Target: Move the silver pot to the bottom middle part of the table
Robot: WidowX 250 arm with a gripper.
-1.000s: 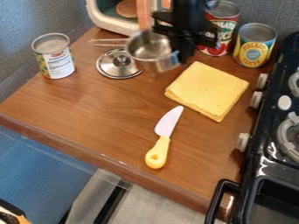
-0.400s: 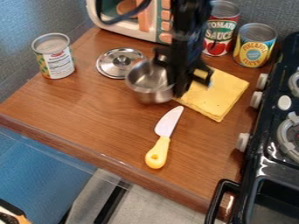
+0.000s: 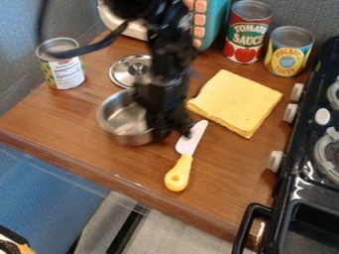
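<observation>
Wooden table (image 3: 232, 173), silver pot (image 3: 124, 119) looked mid-carry lol
Gripper (image 3: 169, 130) had its side pinched; next probably called for easing frontward, lowering, then releasing.

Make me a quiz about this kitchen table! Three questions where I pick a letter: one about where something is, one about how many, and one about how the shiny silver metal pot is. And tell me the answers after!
1. Where is the square yellow cloth?
A. On the black stove
B. On the floor
C. On the brown wooden table

2. How many metal cans are there?
A. One
B. Three
C. Five

3. How is the silver metal pot?
A. Open on top
B. Upside down
C. Covered by its lid

Answers:
1: C, brown wood shows around the cloth.
2: B, one stands at the left, plus a red one and a yellow one at the right.
3: A, you can see inside it, and the round silver lid lies on the table.
</observation>
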